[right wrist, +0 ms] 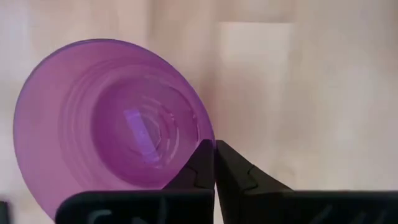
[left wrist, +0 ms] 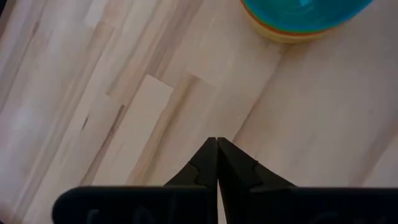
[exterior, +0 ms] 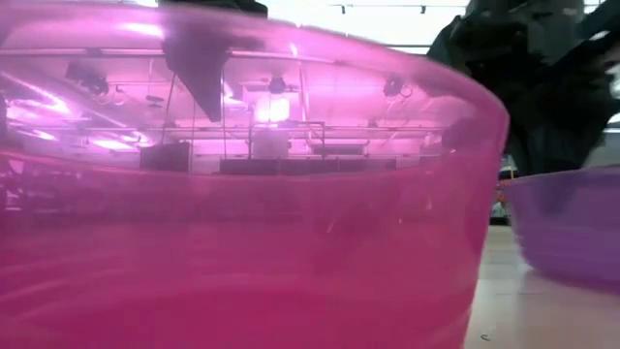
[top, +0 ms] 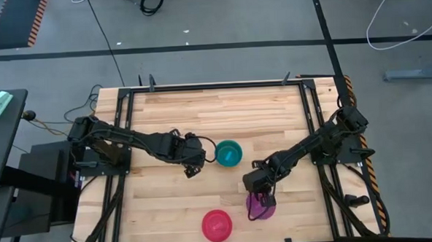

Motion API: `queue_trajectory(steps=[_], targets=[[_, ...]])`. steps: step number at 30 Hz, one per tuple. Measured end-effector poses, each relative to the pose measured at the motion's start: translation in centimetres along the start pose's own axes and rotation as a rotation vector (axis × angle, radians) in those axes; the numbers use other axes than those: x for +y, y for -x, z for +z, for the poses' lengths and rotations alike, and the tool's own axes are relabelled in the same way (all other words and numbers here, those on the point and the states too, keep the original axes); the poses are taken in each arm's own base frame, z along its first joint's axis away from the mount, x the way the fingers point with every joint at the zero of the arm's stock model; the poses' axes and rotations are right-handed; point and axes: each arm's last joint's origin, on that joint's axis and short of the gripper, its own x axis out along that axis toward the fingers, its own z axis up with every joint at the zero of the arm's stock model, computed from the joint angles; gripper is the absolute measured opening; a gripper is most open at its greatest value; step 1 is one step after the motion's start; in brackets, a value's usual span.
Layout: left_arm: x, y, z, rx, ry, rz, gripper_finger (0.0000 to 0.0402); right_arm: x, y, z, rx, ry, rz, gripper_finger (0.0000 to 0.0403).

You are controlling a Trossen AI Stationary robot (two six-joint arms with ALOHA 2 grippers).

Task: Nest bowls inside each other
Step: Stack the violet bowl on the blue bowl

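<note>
High view: the right gripper [top: 267, 200] is seen with fingers pinched on the rim of the purple bowl [top: 261, 207] on the wooden surface [top: 223, 110]. The left gripper [top: 196, 168], fingers closed and empty, is held beside a blue-topped stack of bowls [top: 228, 153]. A pink bowl [top: 217, 224] is set apart.

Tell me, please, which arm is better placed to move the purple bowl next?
The right arm: its claw sits at the rim of the purple bowl, fingers together. The left claw, shut on nothing, waits beside the blue-topped stack.
</note>
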Motion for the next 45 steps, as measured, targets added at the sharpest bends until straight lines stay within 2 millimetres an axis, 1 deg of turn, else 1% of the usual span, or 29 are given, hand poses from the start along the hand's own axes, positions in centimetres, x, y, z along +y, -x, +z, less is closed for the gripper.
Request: queue_trajectory(steps=[3, 6, 10, 15, 18, 21, 24, 29, 31, 33, 40, 45], targets=[[-0.6, 0.3, -0.4, -0.003, -0.018, -0.009, 0.0011, -1.0, 1.3, 0.6, -0.032, 0.013, -0.02, 0.0003], [-1.1, 0.5, -0.8, -0.008, -0.032, -0.015, 0.002, -2.1, 3.0, 1.3, -0.076, 0.028, -0.033, 0.0002], [-1.5, 0.7, -1.2, -0.023, -0.035, -0.008, 0.0028, -3.7, 5.9, 2.8, -0.154, 0.031, -0.053, 0.0002], [-1.7, 0.9, -1.3, -0.03, -0.034, -0.007, 0.0021, -6.0, 9.3, 4.9, -0.232, 0.034, -0.089, 0.0001], [-1.7, 0.9, -1.3, -0.03, -0.034, -0.006, 0.0014, -7.8, 11.2, 5.8, -0.273, 0.021, -0.11, 0.0], [-1.7, 0.9, -1.4, -0.026, -0.036, -0.004, 0.0011, -10.0, 12.8, 6.2, -0.295, -0.021, -0.139, 0.0], [-1.6, 0.9, -1.5, -0.017, -0.042, 0.005, 0.0012, -12.3, 13.8, 6.4, -0.324, -0.074, -0.128, 0.0], [-1.5, 0.8, -1.4, -0.017, -0.039, 0.008, 0.0023, -16.0, 14.0, 6.3, -0.325, -0.168, -0.116, 0.0], [-1.5, 0.8, -1.4, -0.017, -0.038, 0.011, 0.0024, -17.1, 13.9, 6.2, -0.321, -0.198, -0.116, 0.0], [-1.4, 0.8, -1.3, -0.016, -0.036, 0.013, 0.0021, -17.8, 13.6, 6.3, -0.319, -0.213, -0.097, 0.0], [-1.3, 0.7, -1.2, -0.014, -0.033, 0.017, 0.0011, -18.3, 11.4, 7.0, -0.268, -0.217, -0.062, 0.0], [-1.3, 0.7, -1.2, -0.014, -0.035, 0.017, 0.0019, -18.8, 9.5, 7.4, -0.219, -0.223, -0.05, 0.0]])
